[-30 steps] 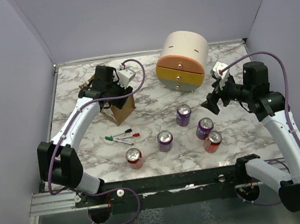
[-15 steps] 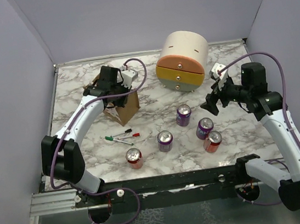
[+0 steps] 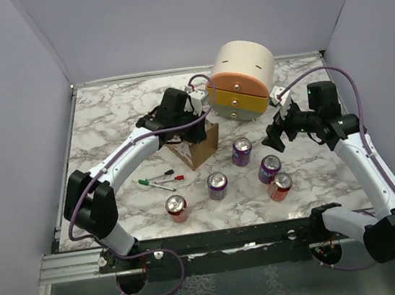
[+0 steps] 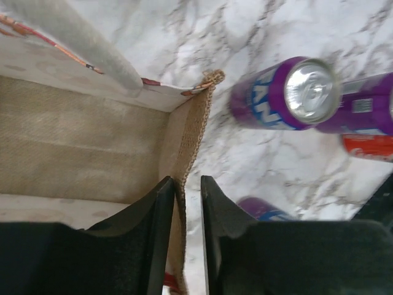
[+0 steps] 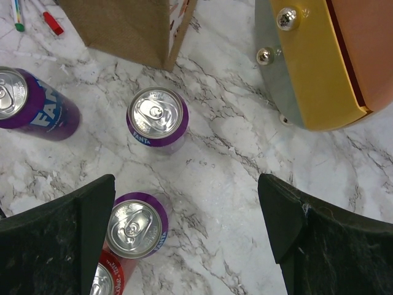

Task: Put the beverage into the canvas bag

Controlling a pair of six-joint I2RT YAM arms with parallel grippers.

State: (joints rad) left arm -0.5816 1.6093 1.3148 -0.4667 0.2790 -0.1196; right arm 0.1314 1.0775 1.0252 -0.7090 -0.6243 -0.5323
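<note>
The canvas bag (image 3: 199,147) is tan-brown and boxy and stands in front of the drawer unit. My left gripper (image 3: 183,129) is over its rim. In the left wrist view the fingers (image 4: 161,212) are opening around the bag's side wall (image 4: 191,138), with the open inside (image 4: 80,147) and a pale handle (image 4: 80,46) to the left. Three purple cans (image 3: 242,152) (image 3: 218,185) (image 3: 269,168) and two red cans (image 3: 176,207) (image 3: 280,186) stand on the table. My right gripper (image 3: 275,136) is open and empty, above bare marble to the right of the purple cans (image 5: 156,117) (image 5: 136,227).
A round cream drawer unit (image 3: 241,80) with orange, yellow and grey fronts stands at the back, close behind the bag; it also shows in the right wrist view (image 5: 319,55). Marker pens (image 3: 159,180) lie left of the cans. Purple walls enclose the marble table (image 3: 107,123).
My left gripper has carried the bag from the table's left side to the right, in front of the drawer unit. My right gripper has shifted slightly left.
</note>
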